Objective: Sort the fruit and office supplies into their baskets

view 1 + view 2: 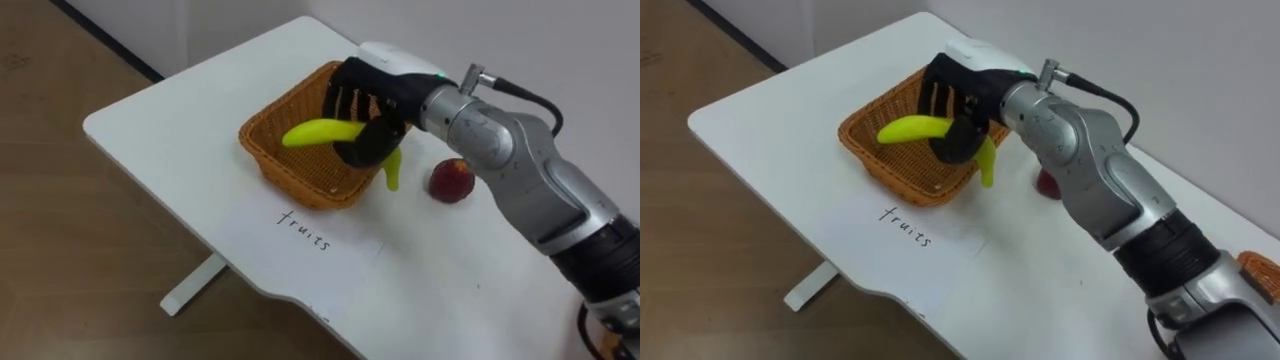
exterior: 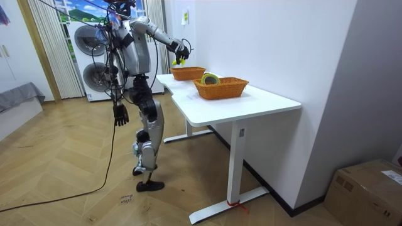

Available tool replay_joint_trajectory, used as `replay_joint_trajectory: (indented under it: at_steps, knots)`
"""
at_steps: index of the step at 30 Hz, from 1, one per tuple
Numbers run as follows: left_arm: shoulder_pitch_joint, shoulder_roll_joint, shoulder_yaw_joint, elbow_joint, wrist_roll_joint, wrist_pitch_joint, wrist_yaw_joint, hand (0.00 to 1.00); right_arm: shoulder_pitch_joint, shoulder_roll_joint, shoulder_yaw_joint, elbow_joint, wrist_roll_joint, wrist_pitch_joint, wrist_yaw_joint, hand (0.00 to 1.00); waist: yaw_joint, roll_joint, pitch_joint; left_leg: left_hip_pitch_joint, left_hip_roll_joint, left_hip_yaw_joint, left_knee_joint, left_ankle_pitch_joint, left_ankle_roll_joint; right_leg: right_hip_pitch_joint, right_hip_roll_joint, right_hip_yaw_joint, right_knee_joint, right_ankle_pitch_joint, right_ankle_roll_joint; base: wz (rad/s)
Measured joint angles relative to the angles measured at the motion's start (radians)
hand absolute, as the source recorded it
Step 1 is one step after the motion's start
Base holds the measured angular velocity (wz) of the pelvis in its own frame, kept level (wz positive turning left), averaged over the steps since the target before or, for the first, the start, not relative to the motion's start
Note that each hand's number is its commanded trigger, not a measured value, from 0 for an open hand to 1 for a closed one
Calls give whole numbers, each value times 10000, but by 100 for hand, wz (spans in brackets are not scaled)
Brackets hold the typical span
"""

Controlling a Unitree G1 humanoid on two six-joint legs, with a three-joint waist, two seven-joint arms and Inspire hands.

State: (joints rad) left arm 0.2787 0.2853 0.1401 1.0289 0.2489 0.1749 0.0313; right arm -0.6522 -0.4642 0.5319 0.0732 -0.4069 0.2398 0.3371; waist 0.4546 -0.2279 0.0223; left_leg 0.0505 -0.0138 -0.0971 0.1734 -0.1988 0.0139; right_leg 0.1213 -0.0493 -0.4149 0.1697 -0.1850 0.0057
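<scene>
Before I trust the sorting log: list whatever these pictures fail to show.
1. Floor of the fruit basket, eye views: partly covered by the right hand gripping the banana.
2. The red fruit, right eye view: mostly behind the forearm.
3. Contents of the nearer basket, room view: too small to identify.

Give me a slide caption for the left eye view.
Right hand holds a banana over the basket; a red fruit lies on the table beside it.
</scene>
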Motion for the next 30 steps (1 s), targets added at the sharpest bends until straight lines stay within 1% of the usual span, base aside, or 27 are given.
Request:
replay_joint_trajectory:
  at_steps: [1, 2, 3, 4, 5, 6, 7, 11, 15, 16, 17, 18, 19, 20, 25, 26, 30]
  knots:
    - [2, -3, 3, 1, -5, -12, 17, 0, 0, 86, -1, 1, -102, 6, -8, 100, 24, -9, 12, 1, 0, 4, 3, 0, 0, -4, 2, 24, 1, 0, 0, 0]
    - [-2, -6, 2, 1, -10, -13, 23, 0, 0, 296, -1, 3, -410, 9, -38, 100, 25, -10, 13, -5, 2, 4, 4, 0, 0, -17, 2, 25, 2, 0, 0, 0]
    - [-15, -6, -3, 1, -11, -18, 23, 0, -1, 409, -1, 5, -493, 5, -96, 100, 27, -10, 13, -13, 3, 4, 6, 0, 0, -23, -3, 20, 2, -1, 0, 0]
    - [-38, -5, -16, 1, -12, -36, 23, 0, -32, 659, -1, 29, -667, -13, -185, 100, 30, -9, 14, -34, 3, 1, 17, 0, 0, -41, -8, 17, 3, -2, 1, 0]
    - [-43, -5, -37, 1, -12, -55, 24, 0, -84, 795, -1, 94, -724, -44, -227, 100, 31, -5, 17, -40, 3, 1, 28, 0, 0, -44, -7, 19, 1, -3, 1, 0]
    - [-69, -11, -67, 7, -12, -101, 20, 0, -255, 1001, -1, 360, -726, -192, -332, 100, 39, 10, 28, -45, 5, -2, 73, 0, 0, -46, -7, 18, -1, -3, 1, 4]
    - [-121, -12, -95, 28, -12, -147, 6, 0, -386, 1078, -1, 456, -732, -227, -424, 100, 59, 19, 36, -62, 6, -39, 95, -1, 1, -57, -8, 16, -4, -4, 2, 7]
    - [-144, -12, -108, 39, -10, -219, -8, 0, -563, 1165, -1, 458, -781, -454, -828, 100, 155, 33, 47, -80, 5, -159, 103, -4, 6, -27, -32, -10, 0, -4, 2, 8]
    - [-156, -17, -109, 68, -10, -240, -11, 0, -569, 1241, 1, 458, -781, -671, -861, 100, 211, 33, 47, -140, 1, -184, 118, -4, 6, -39, -29, -32, -1, -4, 2, 0]
    - [-154, -17, -108, 90, -7, -240, -10, 0, -569, 1259, 1, 458, -781, -695, -861, 93, 215, 33, 47, -153, -3, -188, 129, -4, 6, -42, -20, -33, -2, -4, 2, 0]
    - [-155, -24, -109, 91, -7, -240, -10, 0, -569, 1259, 1, 459, -782, -697, -863, 65, 216, 32, 46, -174, -9, -191, 139, -4, 5, -55, -15, -33, -2, -3, 2, 0]
    - [-157, -30, -109, 90, -7, -240, -10, 0, -569, 1259, 1, 458, -782, -698, -870, 29, 216, 31, 46, -191, -10, -191, 145, -4, 5, -67, -13, -33, -3, -4, 2, 0]
    - [-158, -47, -109, 86, -3, -243, -10, 0, -569, 1259, 1, 493, -781, -727, -890, 6, 236, 32, 46, -216, -12, -191, 160, -4, 5, -84, -12, -31, -4, -3, 2, 0]
    - [-157, -57, -107, 87, -2, -243, -9, 0, -569, 1261, 1, 617, -782, -780, -945, 0, 239, 32, 46, -219, -12, -191, 164, -3, 4, -85, -13, -31, -5, -3, 2, 0]
    - [-159, -56, -111, 87, -8, -290, -9, 0, -576, 1259, 1, 1213, -782, -808, -1033, 0, 231, 26, 42, -228, -7, -192, 160, -3, 5, -92, -23, -47, -2, -4, 2, 0]
    - [-161, -56, -111, 87, -10, -307, -9, 0, -577, 1257, 1, 1333, -782, -871, -1133, 0, 230, 20, 37, -227, -7, -181, 150, -3, 5, -97, -20, -37, -2, -4, 2, 0]
    - [-193, -49, -99, 101, -11, -340, -7, 0, -576, 1248, 9, 1539, -781, -904, -1355, 0, 229, -35, 3, -225, -9, -167, 139, -3, 4, -109, 1, -29, -4, -3, 2, 0]
